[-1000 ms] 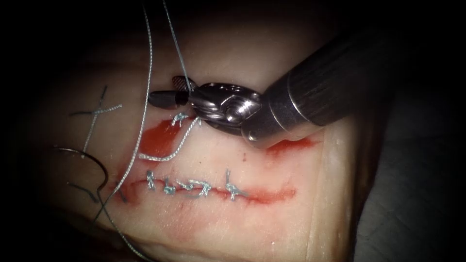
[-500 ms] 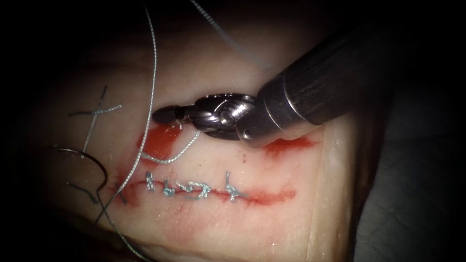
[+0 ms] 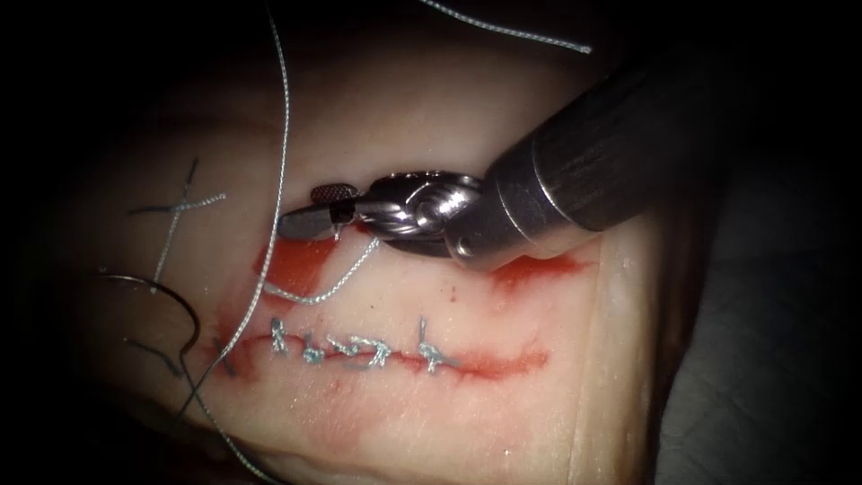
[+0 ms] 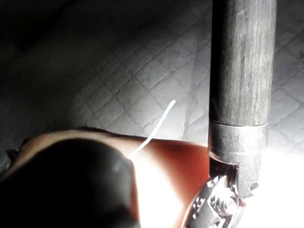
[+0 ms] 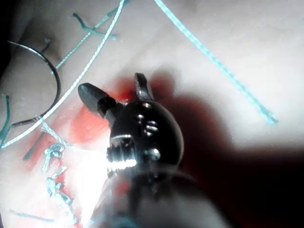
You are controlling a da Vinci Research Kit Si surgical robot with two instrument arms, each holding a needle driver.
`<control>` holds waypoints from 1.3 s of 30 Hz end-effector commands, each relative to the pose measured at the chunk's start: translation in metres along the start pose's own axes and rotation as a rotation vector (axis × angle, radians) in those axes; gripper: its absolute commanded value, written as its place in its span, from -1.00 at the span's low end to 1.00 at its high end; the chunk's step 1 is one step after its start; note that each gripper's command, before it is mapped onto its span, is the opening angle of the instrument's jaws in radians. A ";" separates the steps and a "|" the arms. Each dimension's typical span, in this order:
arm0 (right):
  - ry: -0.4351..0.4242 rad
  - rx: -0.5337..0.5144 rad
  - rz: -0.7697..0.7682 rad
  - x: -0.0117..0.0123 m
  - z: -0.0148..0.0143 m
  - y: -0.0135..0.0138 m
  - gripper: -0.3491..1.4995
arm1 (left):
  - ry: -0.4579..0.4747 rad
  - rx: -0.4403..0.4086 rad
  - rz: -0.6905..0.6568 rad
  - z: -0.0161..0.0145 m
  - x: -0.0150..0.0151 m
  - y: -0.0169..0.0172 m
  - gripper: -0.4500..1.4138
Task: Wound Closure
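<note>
The right arm's steel two-jawed pincer (image 3: 310, 209) stands with its jaws parted and nothing between them, hovering over the upper red cut in the pale pork-belly tissue (image 3: 503, 422); the right wrist view confirms the open V of the pincer (image 5: 118, 92). What the left arm's pincer holds cannot be told. A short curling tail of pale blue-grey braided thread (image 3: 332, 289) runs from beneath the jaws toward the lower stitched cut, crossing a patch of red fluid (image 3: 301, 260). Above the cut and well apart from it, a loose cut end of thread (image 3: 503, 31) lies free. A long strand (image 3: 280, 135) comes down past the cut's left end. The thin dark curved needle (image 3: 184, 305) rests beyond that left end, held by neither jaw; whether its tip sits in the tissue I cannot tell. I judge the lower cut closed, with a row of knots (image 3: 350, 348) along it; the red line above it, behind the pincer, looks largely unclosed. No container is part of this job.
</note>
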 end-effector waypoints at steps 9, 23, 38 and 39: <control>-0.229 0.087 0.080 -0.0053 -0.0048 -0.0012 0.89 | 0.122 0.036 0.050 0.0013 0.0030 0.0004 -1.00; -0.220 0.190 0.118 -0.0051 -0.0103 -0.0031 0.87 | 0.610 0.275 -0.090 0.0051 0.0164 -0.0010 -1.00; -0.202 0.151 0.111 -0.0045 -0.0099 -0.0016 0.89 | 0.544 0.395 -0.046 0.0063 0.0165 -0.0028 0.98; -0.202 0.150 0.110 -0.0044 -0.0099 -0.0016 0.89 | 0.518 0.406 -0.036 0.0062 0.0159 -0.0031 0.98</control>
